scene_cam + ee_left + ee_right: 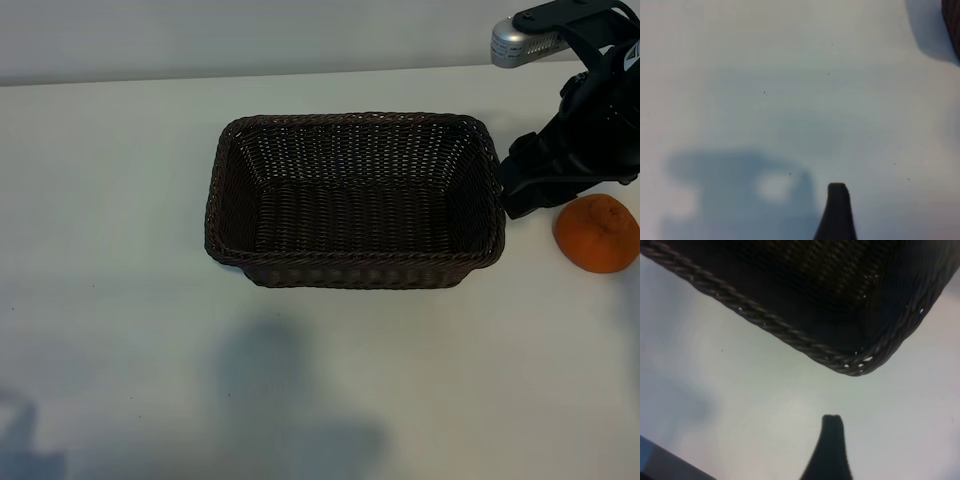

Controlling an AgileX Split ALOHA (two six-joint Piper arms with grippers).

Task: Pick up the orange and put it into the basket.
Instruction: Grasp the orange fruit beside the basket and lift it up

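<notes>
The orange (597,233) rests on the white table to the right of the basket (355,120), a dark brown woven wicker one that holds nothing. My right gripper (518,195) hovers between the basket's right end and the orange, just behind the fruit and not touching it. In the right wrist view one dark finger (832,445) shows over bare table near a basket corner (855,367), with nothing against it; the gripper is open. The left gripper is outside the exterior view. Its wrist view shows one finger (837,212) over bare table, open and holding nothing.
The white table (120,250) stretches left of and in front of the basket. A wall edge runs along the back. The right arm's dark body and a silver part (520,42) fill the upper right corner. A sliver of basket (954,20) shows in the left wrist view.
</notes>
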